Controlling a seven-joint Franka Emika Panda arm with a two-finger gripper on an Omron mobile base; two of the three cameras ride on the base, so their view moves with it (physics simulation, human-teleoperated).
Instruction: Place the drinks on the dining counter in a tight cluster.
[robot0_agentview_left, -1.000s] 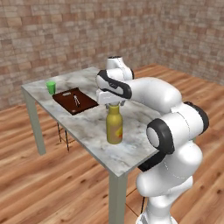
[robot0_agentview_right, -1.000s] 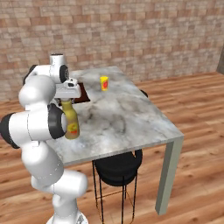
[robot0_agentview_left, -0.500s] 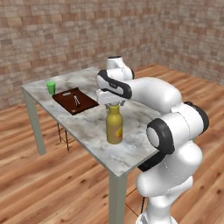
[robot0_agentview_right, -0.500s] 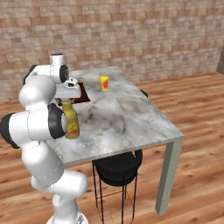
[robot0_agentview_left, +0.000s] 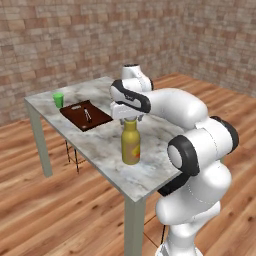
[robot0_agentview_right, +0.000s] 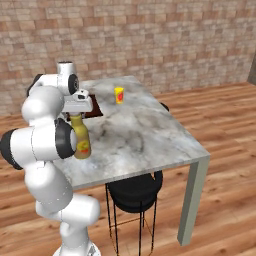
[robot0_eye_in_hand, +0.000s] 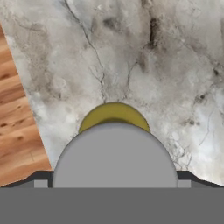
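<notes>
hand (robot0_agentview_left: 129, 119) has spread wider above yellow bottle (robot0_agentview_left: 130, 144).

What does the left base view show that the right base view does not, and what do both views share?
Left base view alone: a small green cup at the far table corner, and small utensils on the dark brown cutting board.

Right base view alone: a small yellow cup.

Both: the tall yellow bottle with grey cap upright on the grey-white marble table, with the tool over its cap.
</notes>
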